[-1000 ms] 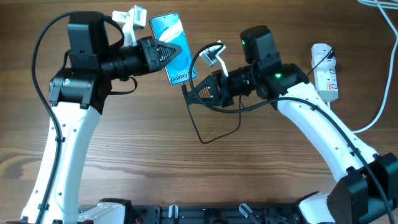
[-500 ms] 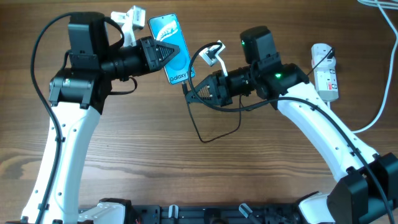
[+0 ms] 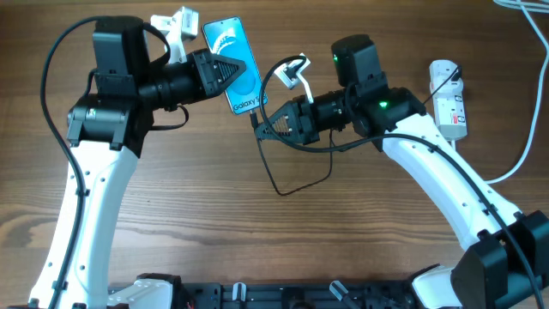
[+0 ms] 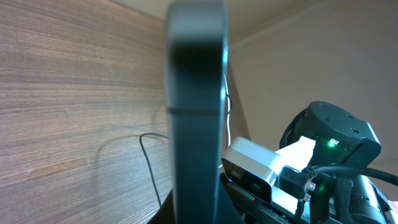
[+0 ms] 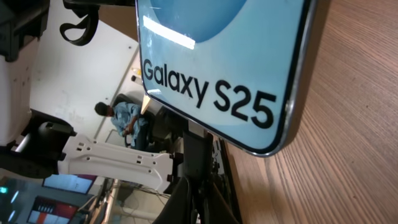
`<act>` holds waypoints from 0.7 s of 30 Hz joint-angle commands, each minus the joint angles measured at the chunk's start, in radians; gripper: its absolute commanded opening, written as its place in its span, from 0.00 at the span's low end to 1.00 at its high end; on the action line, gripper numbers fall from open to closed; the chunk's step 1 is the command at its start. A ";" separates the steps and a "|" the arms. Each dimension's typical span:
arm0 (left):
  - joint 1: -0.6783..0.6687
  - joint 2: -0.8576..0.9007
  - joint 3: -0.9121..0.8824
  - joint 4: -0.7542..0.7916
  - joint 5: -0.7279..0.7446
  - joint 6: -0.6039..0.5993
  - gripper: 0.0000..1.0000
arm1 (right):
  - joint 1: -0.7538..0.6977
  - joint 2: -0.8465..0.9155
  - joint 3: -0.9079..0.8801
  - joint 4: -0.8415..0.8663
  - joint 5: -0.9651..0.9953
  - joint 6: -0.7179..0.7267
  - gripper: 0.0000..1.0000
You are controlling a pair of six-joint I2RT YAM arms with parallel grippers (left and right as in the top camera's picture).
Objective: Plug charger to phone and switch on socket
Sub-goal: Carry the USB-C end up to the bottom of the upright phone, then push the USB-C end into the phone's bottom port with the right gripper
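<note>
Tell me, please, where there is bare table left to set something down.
The widest bare wood lies in front, between the left arm and right arm, below the charger loop. A strip runs along the far edge between the phone and the socket. Crowded: where the left claw and right claw meet at the phone, and around the socket.

the overhead camera looks straight down on the table [image 3: 171, 223] from far enough off to take in both arms. the left wrist camera peers forward along the left claw [image 3: 247, 75], pressed close to the phone [image 4: 196, 106] seen edge-on, with the right arm [image 4: 336, 130] beyond the claw's tip. the right wrist camera looks past the right claw [image 3: 259, 129] up at the phone's screen, very near. all three views share the phone.
</note>
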 commanded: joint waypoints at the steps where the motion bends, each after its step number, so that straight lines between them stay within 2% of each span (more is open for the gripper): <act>1: -0.001 0.001 0.006 -0.006 0.019 0.019 0.04 | -0.002 -0.014 0.014 0.023 0.006 0.008 0.04; 7: -0.001 0.001 0.006 -0.018 0.018 0.020 0.04 | -0.002 -0.014 0.014 0.049 0.006 0.018 0.04; 15: -0.001 0.001 0.006 -0.033 0.018 0.040 0.04 | -0.002 -0.014 0.014 0.148 0.054 0.142 0.04; 21: -0.001 0.001 0.006 -0.044 0.018 0.046 0.04 | -0.002 -0.014 0.014 0.146 0.097 0.142 0.04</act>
